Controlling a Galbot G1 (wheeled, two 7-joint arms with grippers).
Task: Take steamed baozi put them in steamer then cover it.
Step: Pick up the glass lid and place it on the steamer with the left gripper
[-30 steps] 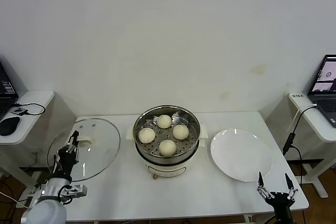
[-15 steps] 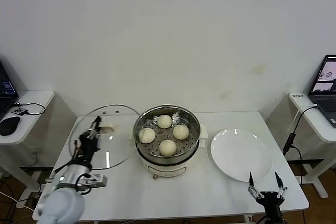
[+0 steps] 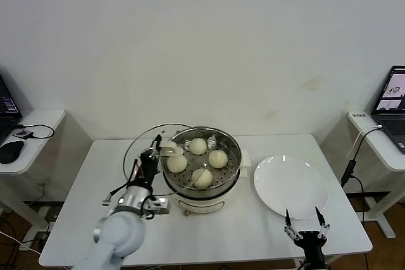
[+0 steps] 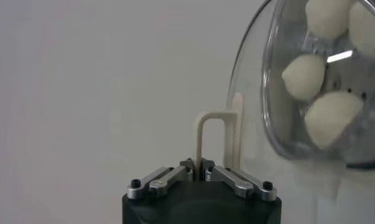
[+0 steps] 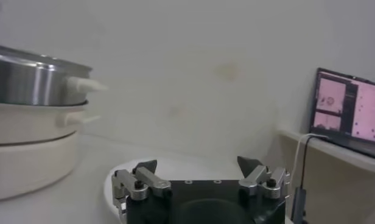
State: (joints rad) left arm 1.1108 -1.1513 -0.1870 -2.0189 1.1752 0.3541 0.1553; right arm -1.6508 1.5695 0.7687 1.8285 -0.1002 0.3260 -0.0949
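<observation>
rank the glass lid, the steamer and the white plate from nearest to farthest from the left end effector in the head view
1. Lid, its handle gripped by the left end effector.
2. Steamer, just to its right.
3. White plate, far right of the table.

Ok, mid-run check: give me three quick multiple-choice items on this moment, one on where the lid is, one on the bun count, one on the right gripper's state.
1. Where is the cover?
A. Flat on the white plate
B. Held tilted at the steamer's left edge
C. Seated on the steamer

2. How many steamed baozi lie in the steamer?
A. Two
B. Three
C. Four

3. What is the right gripper doing?
A. Open and empty, near the table's front edge
B. Shut on a bun
C. Shut on the plate's rim

Answers: 1 B, the left gripper is shut on the cover's handle and the glass leans beside the steamer's rim. 2 C, four buns show on the perforated tray. 3 A, its fingers stand apart with nothing between them, in front of the plate.
</observation>
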